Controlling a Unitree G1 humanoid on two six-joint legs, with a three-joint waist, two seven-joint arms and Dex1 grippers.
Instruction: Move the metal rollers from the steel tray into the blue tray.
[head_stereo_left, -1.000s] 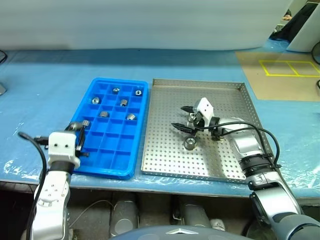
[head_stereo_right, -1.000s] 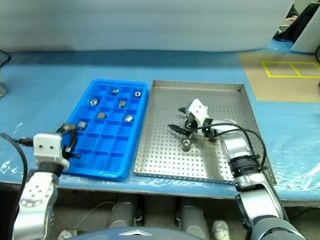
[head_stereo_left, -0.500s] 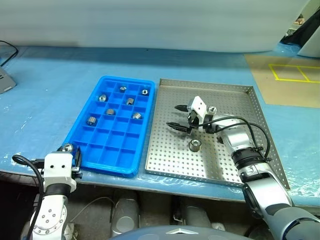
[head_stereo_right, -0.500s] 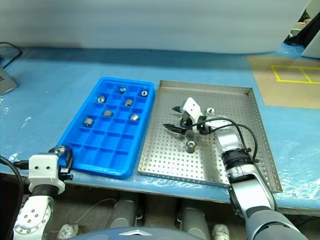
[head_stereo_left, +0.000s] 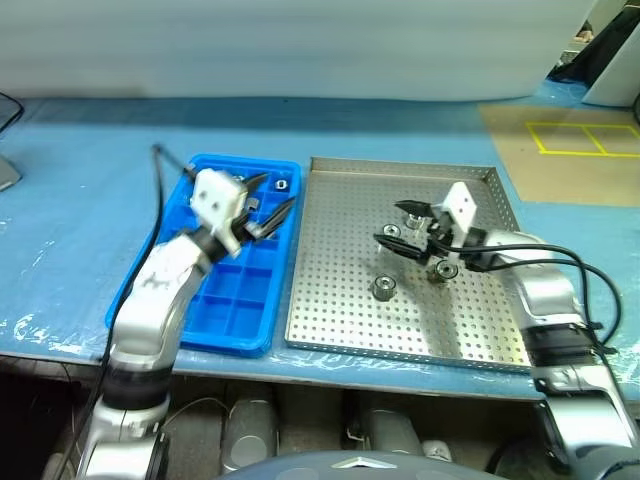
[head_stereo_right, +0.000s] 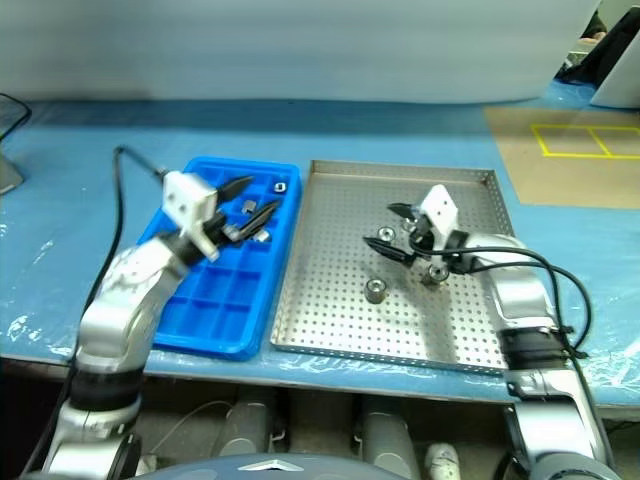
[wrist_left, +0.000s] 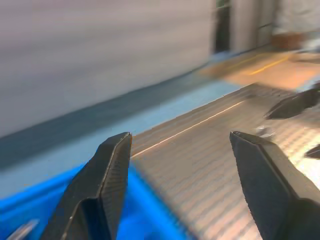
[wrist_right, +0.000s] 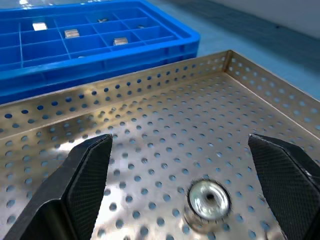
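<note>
The left hand (head_stereo_left: 270, 203) hovers spread and empty above the blue tray (head_stereo_left: 225, 310), pointing toward the steel tray (head_stereo_left: 340, 325). The right hand (head_stereo_left: 397, 224) hangs wide open over the steel tray, where four metal rollers (head_stereo_left: 383, 287) lie; others sit in the blue tray's far compartments

Bright blue tray (head_stereo_left: 232, 305) with a grid of square compartments, shiny silver-grey rollers (wrist_right: 71, 33) in cells at its far end. Steel tray (head_stereo_left: 340, 320) silver-grey, floor patterned with rows of small round holes; 4 shiny silver rollers (head_stereo_left: 383, 287) on it. Desk (head_stereo_left: 80, 220) covered in light blue film. Brown mat (head_stereo_left: 560, 160) at the desk's far right corner, yellow line rectangles. Both grippers: black fingers (wrist_left: 102, 190), white blocks behind.
</note>
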